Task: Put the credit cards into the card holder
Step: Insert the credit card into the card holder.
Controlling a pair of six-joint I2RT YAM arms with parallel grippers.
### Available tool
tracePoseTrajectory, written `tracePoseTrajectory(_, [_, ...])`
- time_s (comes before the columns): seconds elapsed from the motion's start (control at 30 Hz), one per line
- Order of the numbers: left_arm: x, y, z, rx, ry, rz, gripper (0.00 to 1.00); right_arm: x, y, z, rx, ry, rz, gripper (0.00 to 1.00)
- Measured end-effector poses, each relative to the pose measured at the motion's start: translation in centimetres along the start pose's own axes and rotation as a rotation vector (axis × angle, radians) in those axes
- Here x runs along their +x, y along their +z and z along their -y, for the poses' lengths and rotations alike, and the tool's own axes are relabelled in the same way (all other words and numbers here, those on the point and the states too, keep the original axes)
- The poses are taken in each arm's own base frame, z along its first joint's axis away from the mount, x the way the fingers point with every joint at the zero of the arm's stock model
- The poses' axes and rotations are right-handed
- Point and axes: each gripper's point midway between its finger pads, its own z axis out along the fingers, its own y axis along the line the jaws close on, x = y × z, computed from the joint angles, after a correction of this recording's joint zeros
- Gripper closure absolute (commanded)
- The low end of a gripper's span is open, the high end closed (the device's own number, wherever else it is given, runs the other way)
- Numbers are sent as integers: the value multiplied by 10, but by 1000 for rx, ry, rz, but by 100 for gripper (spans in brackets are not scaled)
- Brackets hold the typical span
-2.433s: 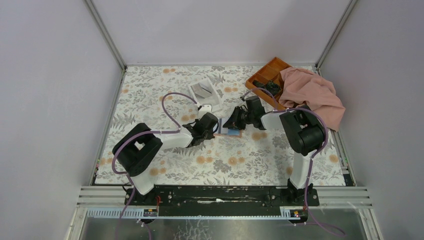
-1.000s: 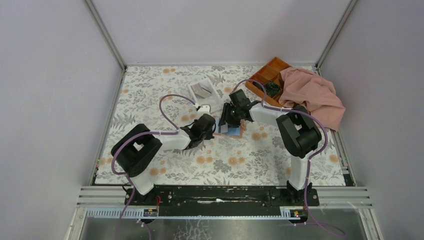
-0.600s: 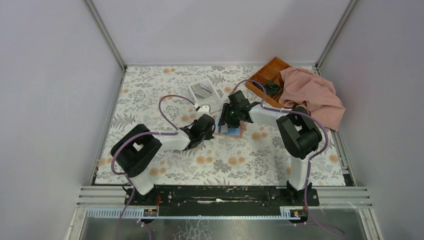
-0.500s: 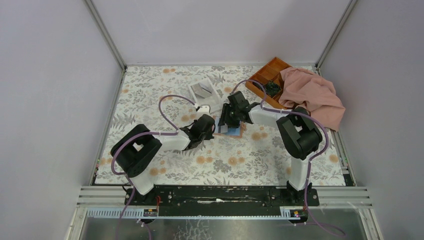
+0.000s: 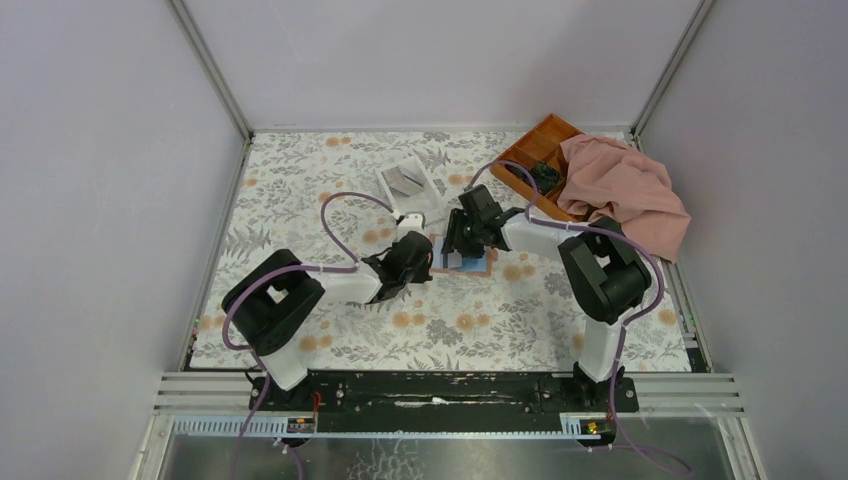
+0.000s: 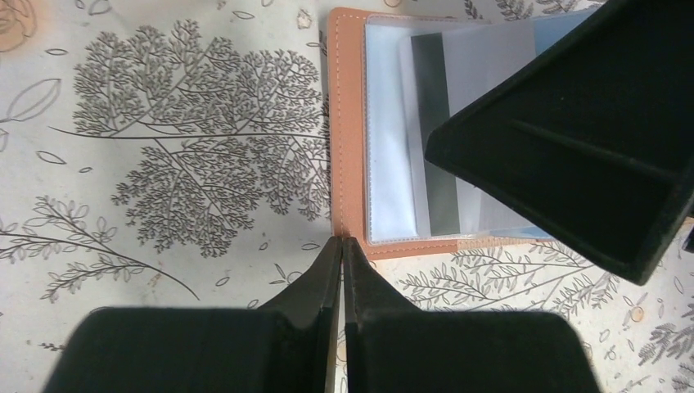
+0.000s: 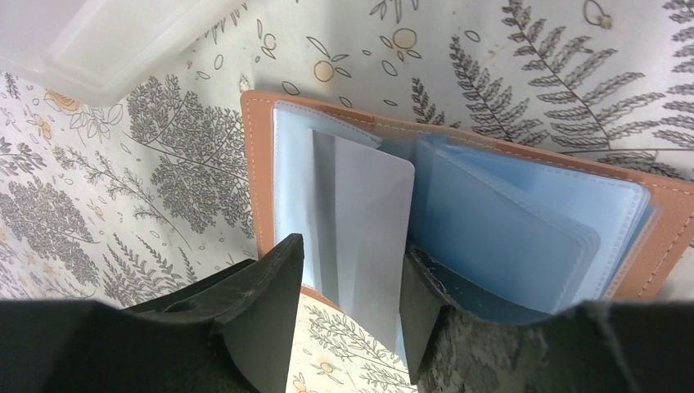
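Observation:
The tan card holder (image 5: 478, 266) (image 7: 254, 164) lies open on the flowered cloth, showing clear and blue sleeves (image 7: 524, 221). A pale grey-blue credit card (image 7: 372, 237) stands partly inside a left sleeve; the left wrist view shows the credit card (image 6: 438, 147) as a grey strip. My right gripper (image 7: 348, 303) (image 5: 456, 243) straddles this card with fingers apart. The right finger meets the card's edge and a gap shows at the left one. My left gripper (image 6: 341, 240) (image 5: 426, 262) is shut, its tips resting at the holder's tan border (image 6: 344, 164), near a corner.
A white box (image 5: 408, 185) (image 7: 106, 41) sits just beyond the holder. At the back right stand an orange compartment tray (image 5: 535, 150) and a pink cloth (image 5: 625, 190). Walls enclose the table on three sides.
Since the oldest frame the right arm turned at the holder's far side. In the last second it only shifted slightly. The left gripper stays shut at the holder's edge.

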Motion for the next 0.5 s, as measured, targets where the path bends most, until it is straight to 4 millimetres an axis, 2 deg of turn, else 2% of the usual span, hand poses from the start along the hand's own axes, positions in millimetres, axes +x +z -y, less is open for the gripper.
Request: tracePoseTrajectory(0.5, [6,0,16,61,-10,-17,100,3,-9,16,30,-5,-13,46])
